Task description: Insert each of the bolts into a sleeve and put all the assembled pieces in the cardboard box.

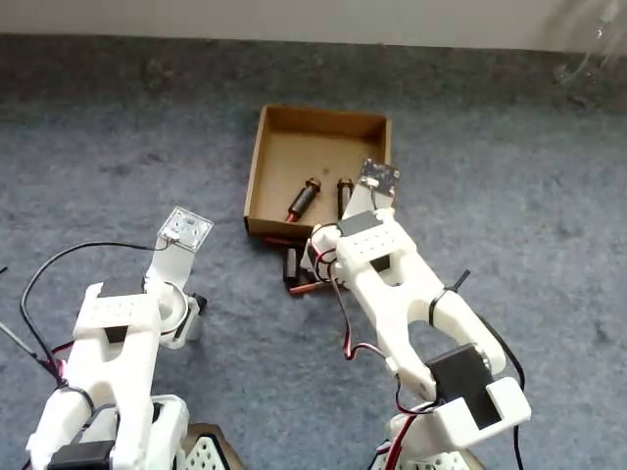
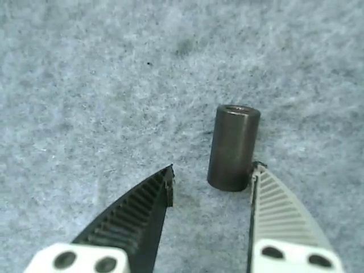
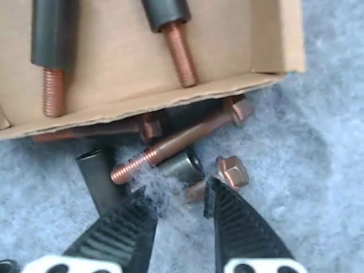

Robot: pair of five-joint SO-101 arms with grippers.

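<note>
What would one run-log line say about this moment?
cardboard box: two assembled pieces inside | left gripper: open around upright sleeve | right gripper: open by loose bolts outside box

One overhead, two close wrist-mounted, downward

Inside the cardboard box (image 1: pixel 304 147), bare floor along the far wall; toward the arm-side wall, two assembled pieces (image 1: pixel 304 201) side by side, apart. Just outside that arm-side wall, a tangle of loose bolts (image 3: pixel 187 136) and sleeves (image 3: pixel 96 176), crossed and touching, one bolt tight along the wall; little room between them. Over the tangle, the right gripper (image 3: pixel 177 193), jaws apart, its arm covering the box's near right corner. Well left of the box, open carpet (image 1: pixel 118 127) around a lone upright sleeve (image 2: pixel 233 148), between the parted jaws of the left gripper (image 2: pixel 212 169).
</note>
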